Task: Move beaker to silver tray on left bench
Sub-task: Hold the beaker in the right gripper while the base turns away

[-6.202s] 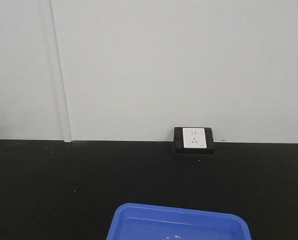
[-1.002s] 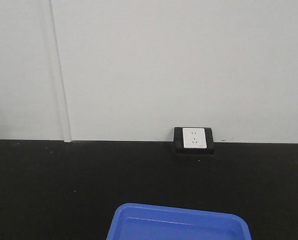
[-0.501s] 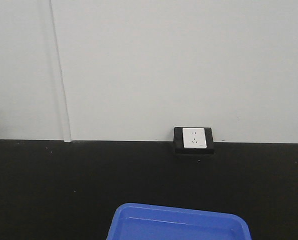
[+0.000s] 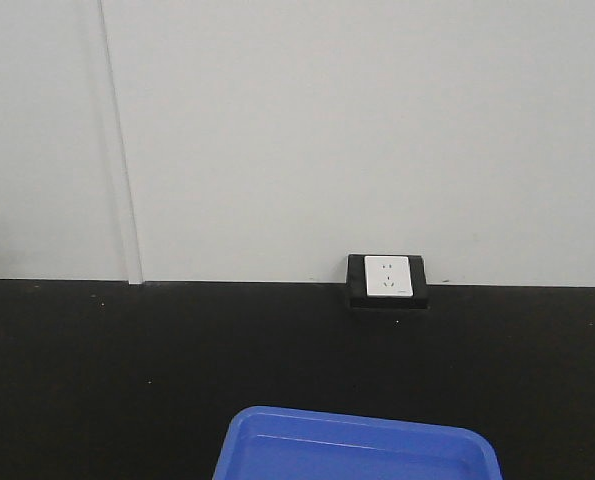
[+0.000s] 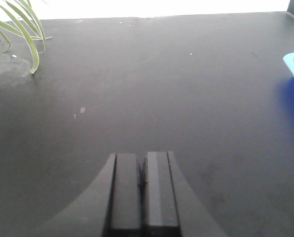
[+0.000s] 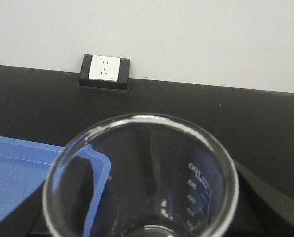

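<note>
Black matte benchtop (image 4: pixel 127 380) fills the lower half of the front-facing view, meeting a pale grey wall (image 4: pixel 357 130) that carries one vertical seam at the left. A white power socket in a black housing (image 4: pixel 387 280) sits at the foot of the wall, right of centre. The far end of a blue plastic tray (image 4: pixel 357 445) shows at the bottom edge, nearer the camera than the socket.

Left wrist view:
- Left gripper (image 5: pixel 143 190): black, jaws pressed together with only a thin line between them, holding nothing, above bare benchtop.
- Green plant leaves (image 5: pixel 21 29): long and narrow, arching down at the top left corner, well apart from the gripper.
- Blue plastic tray: one corner only, at the right edge.

Right wrist view:
- Beaker (image 6: pixel 201 143): clear glass with a round rim and white graduation marks on the inner right wall, close under the camera, upright, nothing visible inside. It stands partly over the right edge of the blue plastic tray and partly over the black benchtop.
- Right gripper (image 6: pixel 174 200): dark fingers (image 6: pixel 273 202) flank the beaker on both sides, one seen through the glass, clamped around it.
- Power socket: behind the beaker, against the wall, upper left.
</note>
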Available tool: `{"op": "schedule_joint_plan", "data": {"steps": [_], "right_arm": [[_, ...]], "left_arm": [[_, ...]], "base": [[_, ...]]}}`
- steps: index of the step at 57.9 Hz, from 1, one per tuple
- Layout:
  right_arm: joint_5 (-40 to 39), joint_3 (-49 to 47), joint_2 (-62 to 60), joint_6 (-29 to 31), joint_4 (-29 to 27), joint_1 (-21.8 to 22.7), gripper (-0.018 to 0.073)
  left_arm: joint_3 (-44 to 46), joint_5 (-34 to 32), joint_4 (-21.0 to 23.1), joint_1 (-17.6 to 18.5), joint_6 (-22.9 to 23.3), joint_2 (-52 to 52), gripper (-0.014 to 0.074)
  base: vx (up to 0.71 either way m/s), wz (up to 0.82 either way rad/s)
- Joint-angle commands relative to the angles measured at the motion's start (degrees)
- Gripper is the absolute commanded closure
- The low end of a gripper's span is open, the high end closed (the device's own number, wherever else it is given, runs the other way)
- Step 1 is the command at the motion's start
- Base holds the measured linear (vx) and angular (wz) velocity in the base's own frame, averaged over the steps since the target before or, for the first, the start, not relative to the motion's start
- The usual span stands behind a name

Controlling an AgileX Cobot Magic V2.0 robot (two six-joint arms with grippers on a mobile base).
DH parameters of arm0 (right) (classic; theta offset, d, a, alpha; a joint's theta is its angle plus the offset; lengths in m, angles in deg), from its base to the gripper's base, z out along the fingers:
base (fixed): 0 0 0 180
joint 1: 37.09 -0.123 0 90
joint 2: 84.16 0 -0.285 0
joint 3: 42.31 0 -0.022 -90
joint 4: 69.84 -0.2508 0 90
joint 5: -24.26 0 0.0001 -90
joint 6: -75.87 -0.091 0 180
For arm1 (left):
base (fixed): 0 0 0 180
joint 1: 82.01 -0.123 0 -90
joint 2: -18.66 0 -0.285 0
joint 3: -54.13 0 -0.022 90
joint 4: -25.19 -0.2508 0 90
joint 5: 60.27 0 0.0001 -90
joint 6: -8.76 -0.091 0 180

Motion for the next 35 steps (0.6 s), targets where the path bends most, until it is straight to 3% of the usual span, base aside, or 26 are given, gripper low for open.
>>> {"op": "schedule_joint_plan", "data": {"steps": [1,35], "right_arm": [[-4.0,-1.6,0.3,0.5,2.2,0.1,0.0562],[-4.0,-1.6,0.3,0.5,2.2,0.1,0.0562]], "left_arm": [[-1.5,-4.4,0.1,0.2,0.2,0.8,0.0594],[-1.5,-4.4,0.1,0.2,0.2,0.8,0.0594]], "base": [[0.00,0.00],[-0.04,-0.02]]}}
